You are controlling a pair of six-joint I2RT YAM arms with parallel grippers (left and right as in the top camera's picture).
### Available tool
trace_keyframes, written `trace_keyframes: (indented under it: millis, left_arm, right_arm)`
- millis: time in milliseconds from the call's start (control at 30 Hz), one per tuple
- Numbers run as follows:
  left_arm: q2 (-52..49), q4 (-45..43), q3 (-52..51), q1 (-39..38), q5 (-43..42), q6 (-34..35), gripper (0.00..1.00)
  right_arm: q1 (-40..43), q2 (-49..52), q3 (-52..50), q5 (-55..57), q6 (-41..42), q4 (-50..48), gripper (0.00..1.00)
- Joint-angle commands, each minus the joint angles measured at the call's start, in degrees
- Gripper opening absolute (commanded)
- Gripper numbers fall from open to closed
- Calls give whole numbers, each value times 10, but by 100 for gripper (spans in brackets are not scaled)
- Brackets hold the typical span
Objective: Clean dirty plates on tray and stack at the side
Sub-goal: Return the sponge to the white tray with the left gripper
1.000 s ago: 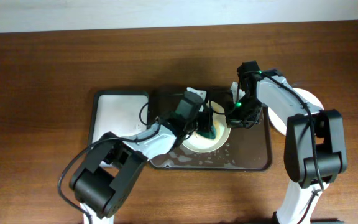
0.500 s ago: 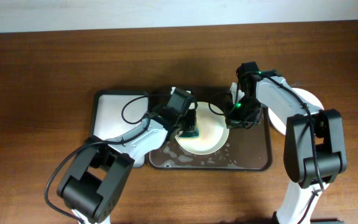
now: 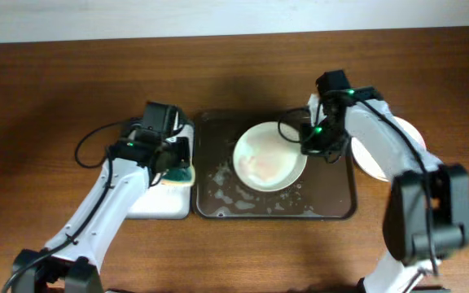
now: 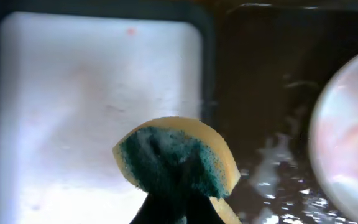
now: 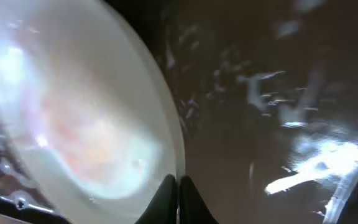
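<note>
Left pincer (image 4: 174, 202) grips sponge (image 4: 166, 155) — right pincer (image 5: 176, 186) seemingly pinches plate (image 5: 73, 118) rim.

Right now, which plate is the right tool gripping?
The pink-smeared plate on the dark tray, pinched at its rim by the right tool; the other plate lies off the tray, on the table.

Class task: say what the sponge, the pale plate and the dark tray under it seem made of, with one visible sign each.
Yellow-and-green sponge: soft foam with a rough scouring face, judging by its fuzzy texture. Round pale plate: glossy, perhaps glazed ceramic or melamine; bright highlights. Dark rectangular tray: smooth, probably plastic; water sits on it in streaks.
</note>
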State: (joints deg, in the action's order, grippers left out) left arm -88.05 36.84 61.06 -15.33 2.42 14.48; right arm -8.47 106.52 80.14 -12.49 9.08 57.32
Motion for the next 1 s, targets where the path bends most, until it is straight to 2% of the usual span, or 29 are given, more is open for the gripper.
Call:
trace_keyframes:
  millis: [0,200,233,267,300,333,367,400,600,633,667,800,900,933,967]
  left_arm:
    - [-39,0,-1,33,4,-39,0]
    - [-133,-42,-1,39,2,-39,0]
    - [-137,-47,-1,39,2,-39,1]
    - [-140,-54,-1,39,2,-39,6]
    - [-140,-58,-1,39,2,-39,11]
    - [-139,-58,-1,39,2,-39,26]
    - [-139,-57,-1,39,1,-39,51]
    - [-139,-58,-1,39,-1,-39,60]
    - [-95,-31,17,39,0,-39,76]
    - [-82,-18,17,39,0,-39,90]
    - [-73,-3,17,39,0,-39,100]
    - [-70,44,17,39,0,-39,100]
    - [-70,47,17,39,-1,-39,100]
    - [-70,47,17,39,-1,-38,100]
    - [-70,48,17,39,-1,-38,100]
  right_arm:
    - [-10,-67,18,71,4,29,4]
    - [-28,-70,11,89,4,72,4]
    - [-28,-64,4,89,4,70,4]
    - [-28,-55,-3,89,4,68,4]
    - [-28,-47,-7,89,4,67,4]
    - [-28,-41,-10,90,4,61,6]
    - [-26,-32,-11,89,4,46,23]
    - [-23,-30,-11,89,4,31,35]
    - [14,3,-11,91,4,-27,36]
    - [17,12,-12,91,3,-28,36]
    - [18,27,-12,91,2,-28,33]
    - [17,81,-12,82,2,-32,31]
    - [17,104,-12,80,2,-35,31]
    - [17,112,-12,78,2,-36,28]
    - [17,116,-12,76,2,-36,19]
